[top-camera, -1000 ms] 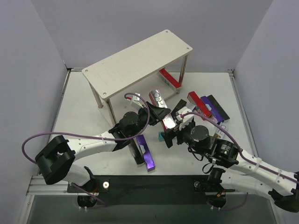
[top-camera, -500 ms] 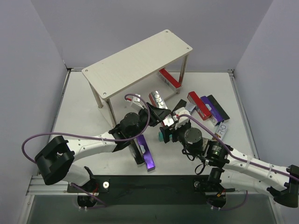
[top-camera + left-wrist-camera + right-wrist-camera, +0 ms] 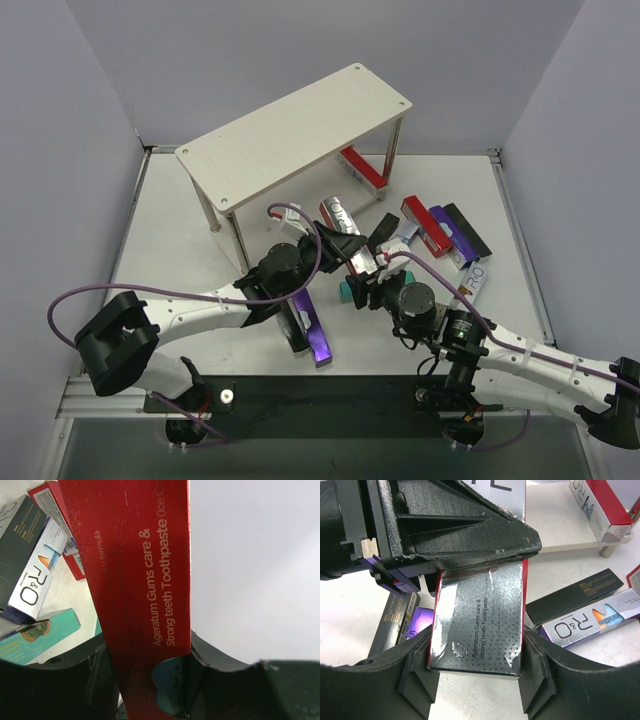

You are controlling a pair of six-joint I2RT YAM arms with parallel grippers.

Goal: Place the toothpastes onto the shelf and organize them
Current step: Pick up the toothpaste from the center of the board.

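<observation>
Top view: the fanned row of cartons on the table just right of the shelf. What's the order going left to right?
Red carton → purple carton → black carton. The white-ended carton nearer the arms overlaps their span, so it is left out.

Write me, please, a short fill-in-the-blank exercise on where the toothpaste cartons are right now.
1. The left gripper and right gripper are both shut on one carton, whose face in the left wrist view is ___.
2. Its print reads "Ageratum Gums care & Strong teeth ___".
3. A second red carton lies on the ___ tier of the shelf.
Missing words: red; Toothpaste; lower.
</observation>
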